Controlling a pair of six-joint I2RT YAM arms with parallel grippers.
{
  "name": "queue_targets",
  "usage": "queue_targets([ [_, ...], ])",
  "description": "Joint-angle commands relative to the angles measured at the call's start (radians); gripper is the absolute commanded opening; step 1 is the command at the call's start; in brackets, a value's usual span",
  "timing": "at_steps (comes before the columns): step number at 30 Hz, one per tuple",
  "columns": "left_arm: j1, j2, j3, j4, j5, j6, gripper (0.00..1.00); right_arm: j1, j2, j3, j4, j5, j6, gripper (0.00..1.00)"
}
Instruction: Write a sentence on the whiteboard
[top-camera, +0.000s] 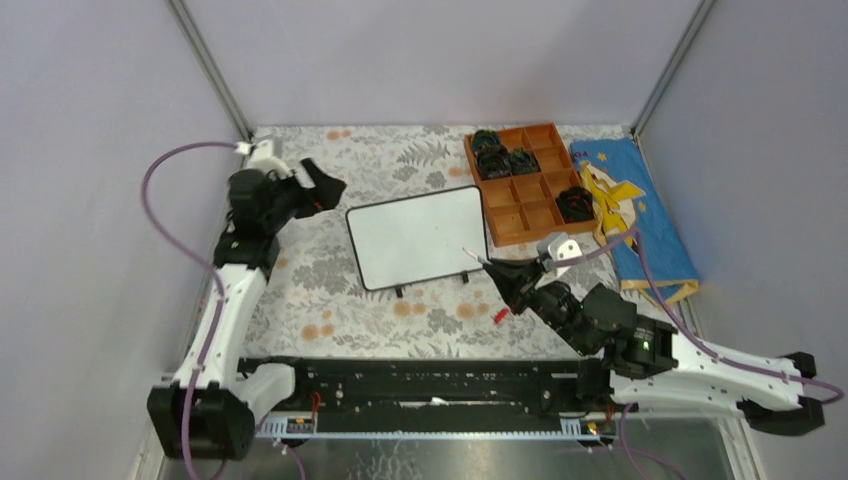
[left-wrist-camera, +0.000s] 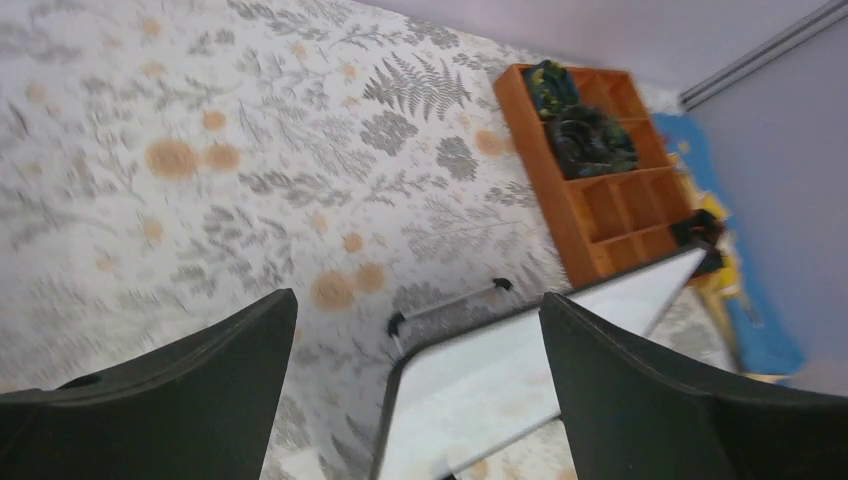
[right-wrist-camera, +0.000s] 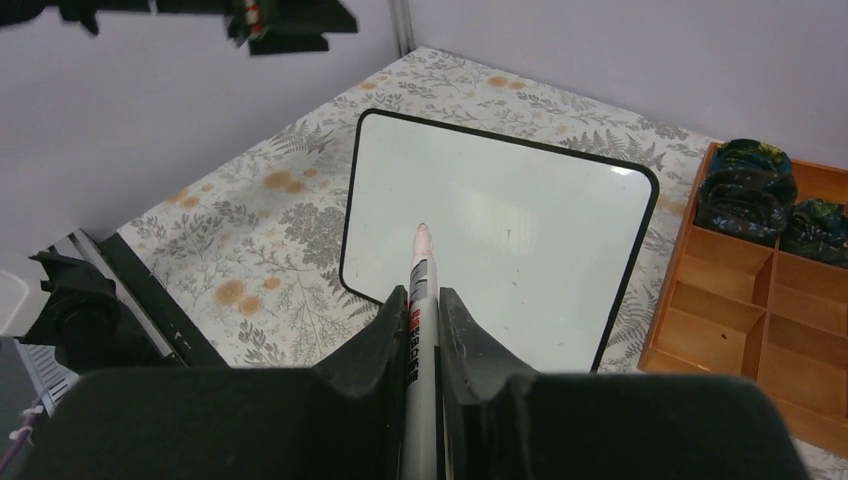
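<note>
A robot lab cell — plain lilac walls (top-camera: 430, 60) on metal posts (top-camera: 212, 70) box in a floral-clothed counter (top-camera: 330, 290) with a black mounting rail (top-camera: 430, 380).

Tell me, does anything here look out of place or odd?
Only a small red piece, perhaps the cap of the marker, lying loose on the floral tablecloth by the near right corner of the whiteboard, which sits slightly crooked. Nothing looks spilled or broken.

One whiteboard (top-camera: 415, 237), one marker (right-wrist-camera: 421, 275), one tray (top-camera: 541, 216), one blue cloth (top-camera: 652, 222).

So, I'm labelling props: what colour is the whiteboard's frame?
Black: the whiteboard has a thin black frame, clearest in the right wrist view.
</note>
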Motion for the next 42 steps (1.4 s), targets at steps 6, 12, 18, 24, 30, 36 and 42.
queue_targets([
  [6, 0.214, -0.28, -0.526, 0.542, 0.475, -0.383, 0.91, 0.005, 0.005, 0.013, 0.034, -0.046, 0.026, 0.0],
  [12, 0.281, -0.274, -0.711, 0.697, 0.519, -0.455, 0.87, 0.004, 0.053, 0.01, 0.065, -0.103, 0.043, 0.0],
  [18, 0.3, -0.232, -0.801, 1.003, 0.528, -0.585, 0.83, 0.004, 0.098, -0.006, 0.145, -0.132, 0.044, 0.0],
  [24, 0.299, -0.11, -0.902, 1.34, 0.49, -0.681, 0.78, 0.004, 0.172, -0.023, 0.26, -0.156, 0.045, 0.0],
  [30, 0.297, 0.023, -0.88, 1.405, 0.518, -0.668, 0.74, 0.004, 0.268, -0.017, 0.36, -0.152, 0.031, 0.0],
  [36, 0.282, 0.135, -0.836, 1.434, 0.573, -0.643, 0.71, 0.0, 0.437, 0.064, 0.372, -0.099, 0.039, 0.0],
  [42, 0.282, 0.252, -0.827, 1.562, 0.603, -0.7, 0.7, -0.021, 0.533, 0.121, 0.387, -0.146, 0.056, 0.0],
])
